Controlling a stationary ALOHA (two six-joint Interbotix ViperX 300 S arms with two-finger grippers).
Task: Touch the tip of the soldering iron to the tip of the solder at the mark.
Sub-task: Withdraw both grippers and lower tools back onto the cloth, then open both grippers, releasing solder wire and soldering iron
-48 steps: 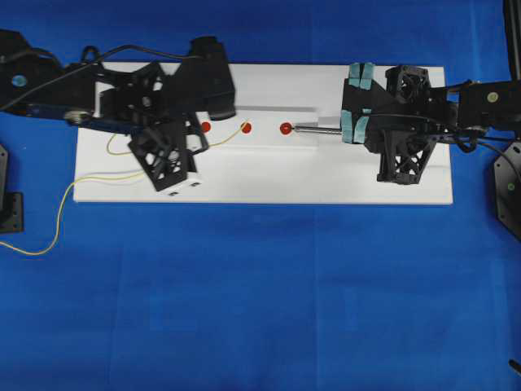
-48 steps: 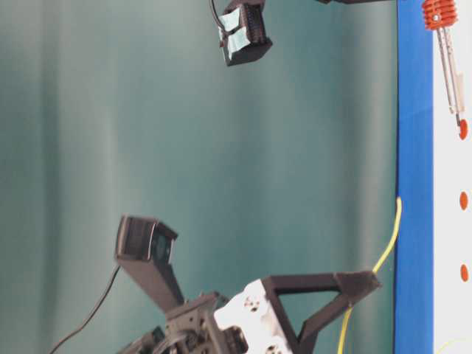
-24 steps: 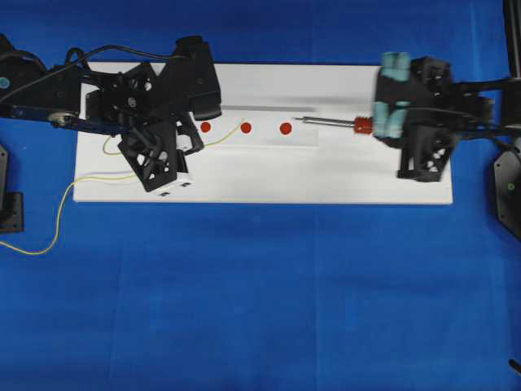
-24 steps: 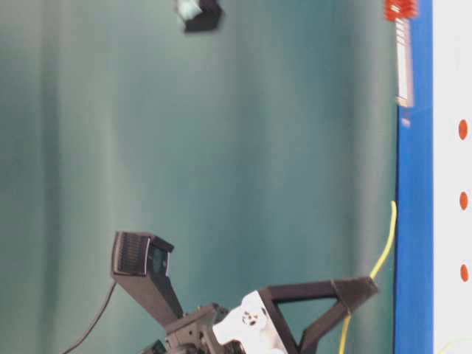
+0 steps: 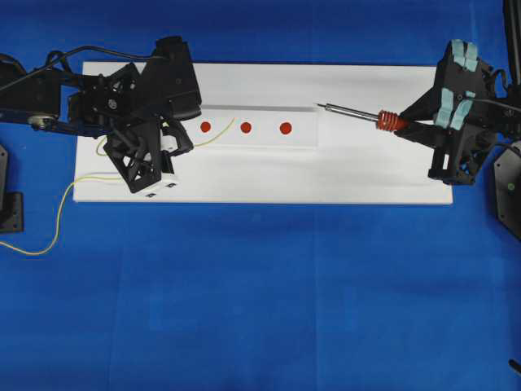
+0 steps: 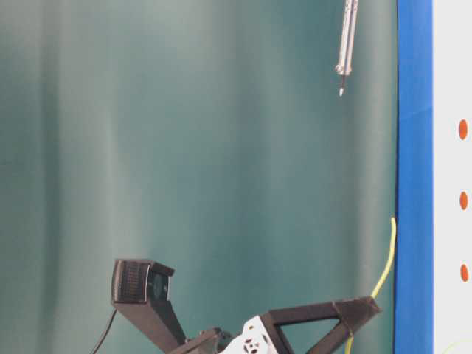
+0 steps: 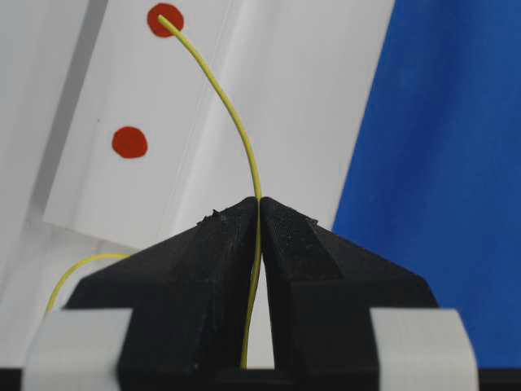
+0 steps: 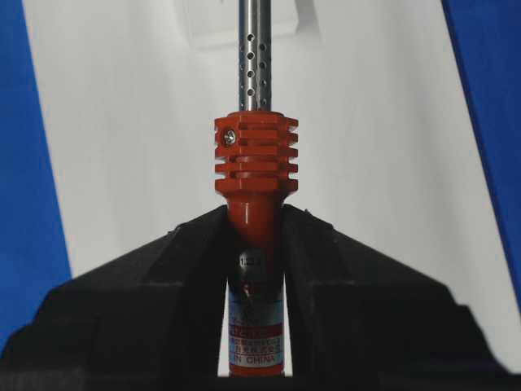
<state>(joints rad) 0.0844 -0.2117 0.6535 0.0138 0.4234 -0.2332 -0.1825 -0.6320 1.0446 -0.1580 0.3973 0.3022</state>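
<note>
The soldering iron (image 5: 358,113) has a silver shaft and an orange ribbed body (image 8: 256,163). My right gripper (image 5: 405,128) is shut on the body (image 8: 255,216) and holds it in the air over the white board's right part. Its tip (image 6: 341,92) points left, well clear of the right red mark (image 5: 286,128). My left gripper (image 5: 186,140) is shut on the thin yellow solder (image 7: 236,122). The solder's free end (image 5: 234,120) sits just left of the middle mark (image 5: 246,127) and looks raised above the board (image 6: 383,265).
The white board (image 5: 260,175) lies on a blue table, with three red marks on a raised white strip (image 5: 264,138). The left mark (image 5: 205,126) is next to my left gripper. The solder's long tail (image 5: 57,220) loops off the board's left edge.
My right gripper pulled the iron back to the right and lifted it off the right mark. My left arm shifted left, carrying the solder's end away from the middle mark.
</note>
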